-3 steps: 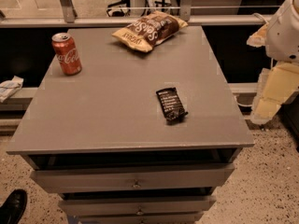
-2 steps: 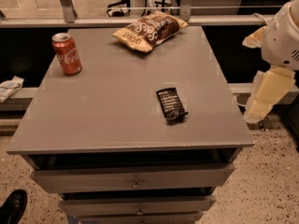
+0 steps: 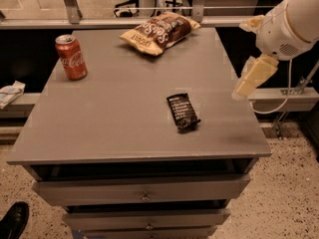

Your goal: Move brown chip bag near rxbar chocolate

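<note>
The brown chip bag [image 3: 159, 31] lies flat at the far edge of the grey table [image 3: 114, 118], dark brown with tan ends. The rxbar chocolate [image 3: 182, 111], a small black wrapper with white text, lies right of the table's middle, toward the front. My gripper [image 3: 252, 51] hangs in the air just off the table's right edge, level with the space between the bag and the bar. Its two cream fingers [image 3: 254, 76] stand wide apart and hold nothing. It touches neither object.
A red soda can [image 3: 71, 57] stands upright at the table's far left. Drawers [image 3: 144, 193] sit under the tabletop. A rail and window frame [image 3: 149, 9] run behind the table. A shoe [image 3: 12, 220] shows at the bottom left on the floor.
My arm and gripper have moved left and a little down, closer to the table's right edge. The bag, bar and can have not moved.
</note>
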